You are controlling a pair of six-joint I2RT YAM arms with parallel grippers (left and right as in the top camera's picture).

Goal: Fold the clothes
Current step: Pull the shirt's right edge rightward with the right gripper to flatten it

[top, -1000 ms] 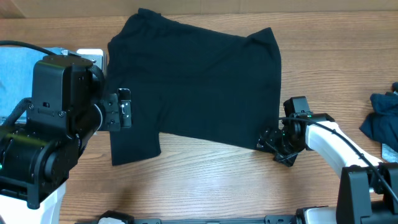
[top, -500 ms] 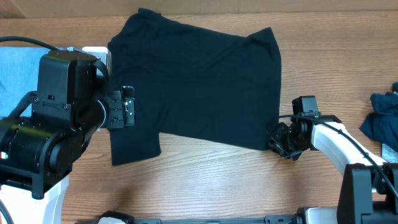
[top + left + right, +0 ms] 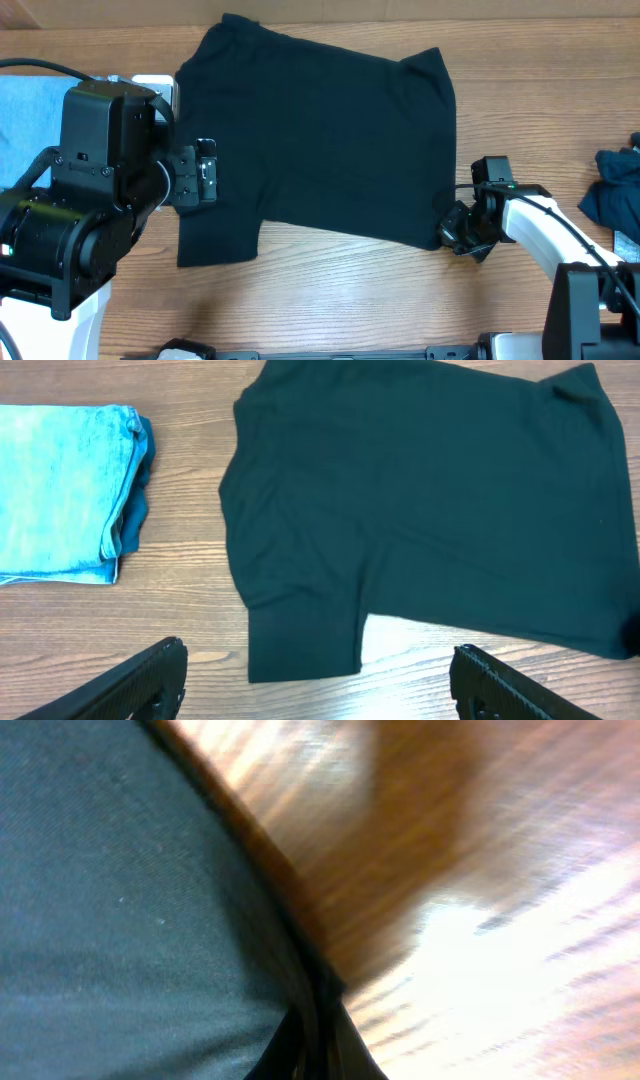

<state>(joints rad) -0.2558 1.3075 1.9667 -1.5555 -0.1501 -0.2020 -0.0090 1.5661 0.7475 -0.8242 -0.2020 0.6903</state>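
Where the plain black short-sleeved T-shirt (image 3: 320, 140) lies spread flat across the middle of the brown wooden table (image 3: 330, 290), we see the right gripper (image 3: 452, 228) clenched on its near right hem corner. The left gripper (image 3: 203, 170) hangs released over the left sleeve. Beyond it lies folded light blue denim (image 3: 55, 490); far right, a crumpled dark navy garment (image 3: 615, 195).

The T-shirt (image 3: 320, 140) is plain black with no print; the blurred right wrist view shows it greyish-blue, perhaps only the light. The table (image 3: 350, 300) is warm brown wood with fine grain. Far left, the denim (image 3: 55, 490) is faded light blue over a navy layer (image 3: 140, 480). At the right edge lies a navy heap (image 3: 612, 195). Both arms are black and white.
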